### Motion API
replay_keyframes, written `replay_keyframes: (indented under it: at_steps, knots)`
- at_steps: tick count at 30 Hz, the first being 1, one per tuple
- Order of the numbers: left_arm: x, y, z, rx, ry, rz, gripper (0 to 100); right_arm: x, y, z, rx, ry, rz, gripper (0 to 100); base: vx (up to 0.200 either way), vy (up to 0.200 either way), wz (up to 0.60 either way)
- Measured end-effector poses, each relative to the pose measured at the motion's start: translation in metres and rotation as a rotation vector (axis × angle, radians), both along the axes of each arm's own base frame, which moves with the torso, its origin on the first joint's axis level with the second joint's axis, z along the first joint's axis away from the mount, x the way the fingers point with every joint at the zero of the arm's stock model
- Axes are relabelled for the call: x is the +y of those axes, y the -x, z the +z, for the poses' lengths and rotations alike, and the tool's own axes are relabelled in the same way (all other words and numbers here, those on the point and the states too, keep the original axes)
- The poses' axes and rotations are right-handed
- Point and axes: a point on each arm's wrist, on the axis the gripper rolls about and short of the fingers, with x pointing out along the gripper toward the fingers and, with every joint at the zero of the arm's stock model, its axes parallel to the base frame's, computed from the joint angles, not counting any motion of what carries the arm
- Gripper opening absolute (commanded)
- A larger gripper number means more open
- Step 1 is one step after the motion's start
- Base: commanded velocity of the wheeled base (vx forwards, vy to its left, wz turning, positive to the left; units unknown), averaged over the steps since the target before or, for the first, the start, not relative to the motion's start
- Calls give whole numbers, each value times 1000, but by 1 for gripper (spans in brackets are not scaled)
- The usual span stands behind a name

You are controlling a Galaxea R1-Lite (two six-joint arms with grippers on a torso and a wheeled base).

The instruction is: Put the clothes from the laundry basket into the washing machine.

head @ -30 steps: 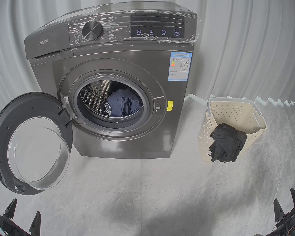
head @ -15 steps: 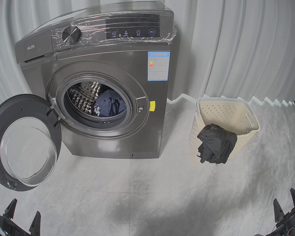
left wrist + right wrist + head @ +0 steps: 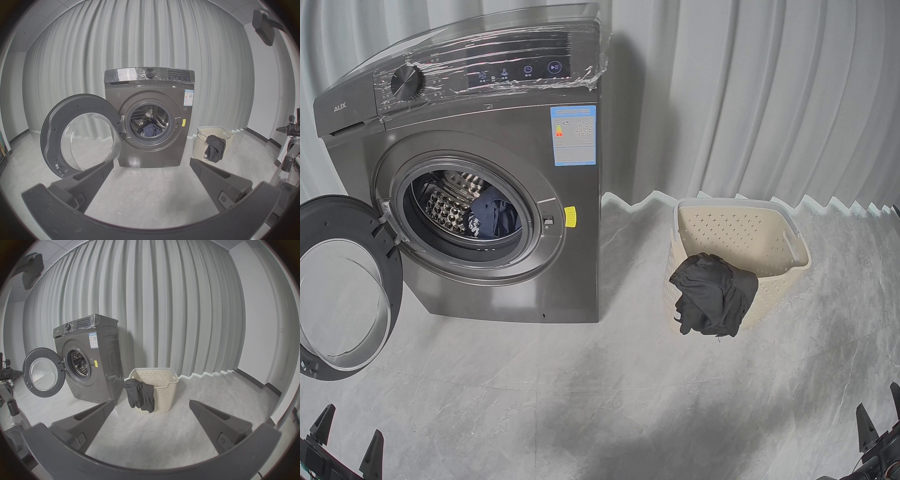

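A grey washing machine (image 3: pixel 487 125) stands at the left with its round door (image 3: pixel 337 287) swung open. A dark blue garment (image 3: pixel 490 215) lies inside the drum. To its right a cream laundry basket (image 3: pixel 781 244) sits on the floor, and a black garment (image 3: pixel 712 294) hangs over its front rim. My left gripper (image 3: pixel 349 431) is low at the near left, open and holding nothing. My right gripper (image 3: pixel 881 409) is low at the near right, open as well. Both are far from the basket (image 3: pixel 162 380) and the machine (image 3: pixel 150 118).
Pale pleated curtains (image 3: pixel 750 94) close off the back. The grey marbled floor (image 3: pixel 612 387) between me and the machine and basket is open. My own other arm and head show at the side of each wrist view.
The whole head view has shifted: the machine and basket now sit further left in the picture, so the camera has moved sideways to the right. The grippers have moved too, at the same height.
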Motion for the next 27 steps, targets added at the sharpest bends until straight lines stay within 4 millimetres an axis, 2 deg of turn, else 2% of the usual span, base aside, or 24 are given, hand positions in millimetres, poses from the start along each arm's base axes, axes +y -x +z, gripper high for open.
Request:
replay_keyframes:
  at_steps: [12,18,27]
  knots:
    - [0,0,0,1,3,-1,100,0,0,0,0,3,0,100,0,-200,0]
    - [0,0,0,1,3,-1,100,0,0,0,2,3,1,100,0,0,0]
    - [0,0,0,1,16,-2,100,0,0,0,2,1,2,100,200,0,0]
